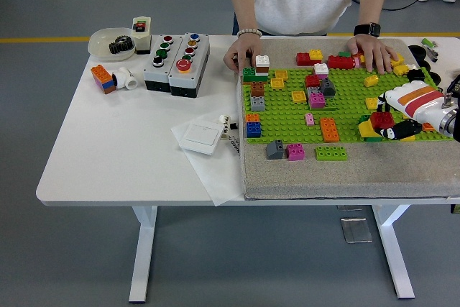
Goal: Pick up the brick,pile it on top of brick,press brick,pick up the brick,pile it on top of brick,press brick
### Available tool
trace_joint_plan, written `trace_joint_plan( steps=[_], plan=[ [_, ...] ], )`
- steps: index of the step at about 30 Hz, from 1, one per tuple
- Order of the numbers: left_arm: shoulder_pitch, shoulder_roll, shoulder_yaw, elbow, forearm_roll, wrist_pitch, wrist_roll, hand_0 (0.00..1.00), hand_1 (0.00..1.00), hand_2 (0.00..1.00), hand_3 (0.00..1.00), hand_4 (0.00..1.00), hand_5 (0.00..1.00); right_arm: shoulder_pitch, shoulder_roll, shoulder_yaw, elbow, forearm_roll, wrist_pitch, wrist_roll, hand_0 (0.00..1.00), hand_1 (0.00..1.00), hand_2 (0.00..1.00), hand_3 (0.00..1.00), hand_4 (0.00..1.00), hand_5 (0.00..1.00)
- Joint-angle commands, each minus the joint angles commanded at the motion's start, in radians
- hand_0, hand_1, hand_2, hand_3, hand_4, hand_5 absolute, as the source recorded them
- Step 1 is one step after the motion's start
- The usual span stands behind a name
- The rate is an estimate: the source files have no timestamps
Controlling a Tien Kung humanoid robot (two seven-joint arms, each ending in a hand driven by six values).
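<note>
while the person's hands (pixel 243 52) pin the baseplate (pixel 345 109), right hand (pixel 399 118) curled around a red brick (pixel 381 118).

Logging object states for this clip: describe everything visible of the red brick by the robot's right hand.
The red brick is a small studded plastic block, glossy dark red, sitting upright at the right end of the green baseplate. It appears stacked on a yellow brick that shows at its lower left. The right hand, white shell with black fingers, rests against its right side and front; whether the fingers grip it cannot be told.
</note>
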Motion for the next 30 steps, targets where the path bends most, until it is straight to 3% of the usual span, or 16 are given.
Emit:
trace_joint_plan(
  steps=[19,20,30],
  plan=[
    [-0.001,0.0,0.003,0.0,-0.005,0.001,-0.001,0.794,0.802,0.818,0.642,0.661,0.653,0.004,0.002,0.001,-0.012,-0.004,0.013,-0.001,0.601,0.541,0.57,0.535,0.74,0.304],
    [-0.001,0.0,0.003,0.0,-0.006,0.001,-0.001,0.794,0.802,0.818,0.642,0.661,0.653,0.004,0.003,0.002,-0.013,-0.005,0.013,-0.001,0.609,0.577,0.606,0.588,0.77,0.314],
    [-0.002,0.001,0.006,0.0,-0.009,0.001,-0.002,0.794,0.802,0.818,0.643,0.662,0.653,0.003,0.005,0.004,-0.019,-0.007,0.01,-0.001,0.611,0.59,0.635,0.623,0.791,0.323]
  ],
)
